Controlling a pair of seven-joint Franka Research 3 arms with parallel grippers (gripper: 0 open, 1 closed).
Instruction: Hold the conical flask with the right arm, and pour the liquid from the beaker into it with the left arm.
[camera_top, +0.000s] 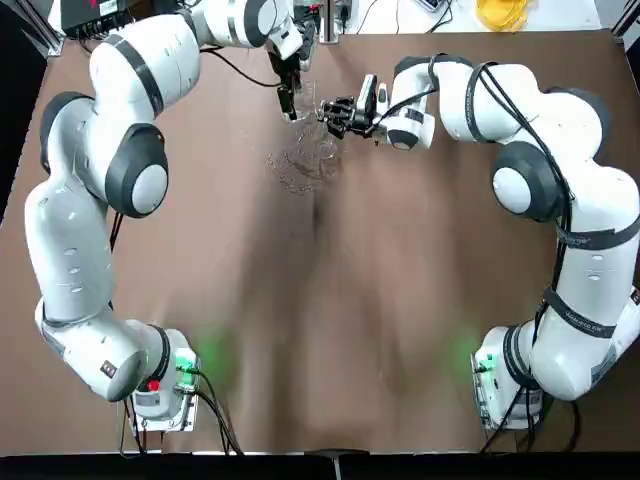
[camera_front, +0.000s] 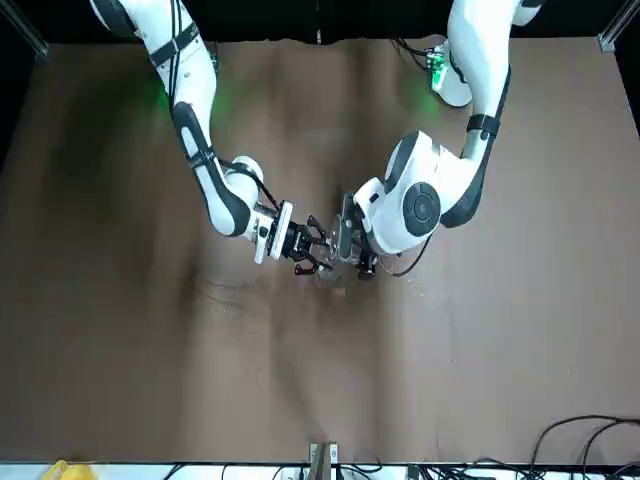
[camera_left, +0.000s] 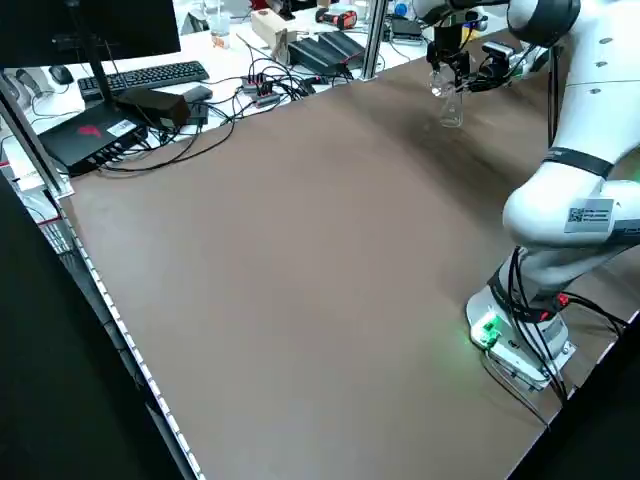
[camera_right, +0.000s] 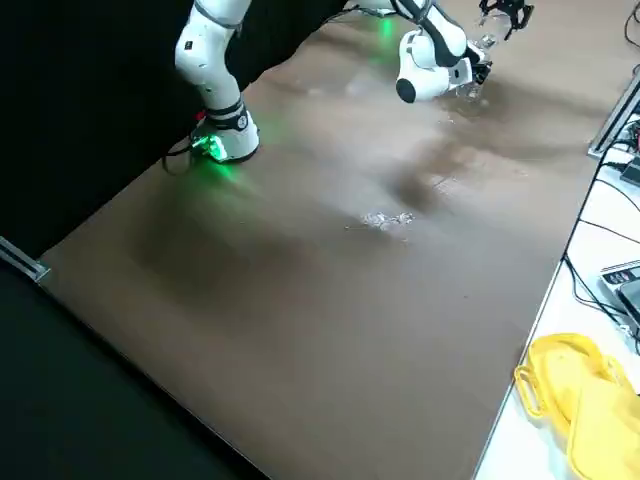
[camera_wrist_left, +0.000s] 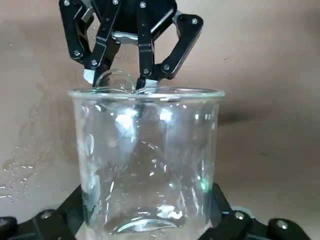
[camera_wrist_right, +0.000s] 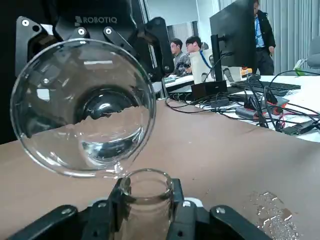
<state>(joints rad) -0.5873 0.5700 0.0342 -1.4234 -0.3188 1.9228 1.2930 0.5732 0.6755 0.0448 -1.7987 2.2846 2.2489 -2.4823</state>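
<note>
Conical flask (camera_wrist_right: 147, 220) first: I have it by the neck in the right gripper (camera_wrist_right: 148, 192), whose fingers are drawn narrow on either side of the glass, out over the far part of the counter (camera_top: 420, 300) and near the middle from left to right. The left gripper (camera_wrist_left: 147, 207) is right beside it on the left, its fingers set wider around the body of the beaker (camera_wrist_right: 55, 120).

I judge this to be the pouring step. The beaker is tipped well over with its mouth towards the flask side, and the lower part of its rim sits just above the flask's mouth, touching or nearly so; I can't tell which. Some liquid (camera_wrist_right: 107, 147) still lies inside the beaker, and I can't make out whether any is running across.

Next I'd want a slow, small extra tilt from the left arm, with the lip kept over the flask's opening and the right arm held steady. A wet patch (camera_top: 300, 165) lies on the counter nearby, so I'd watch for liquid running down the outside of the neck, or the rim knocking against it
</note>
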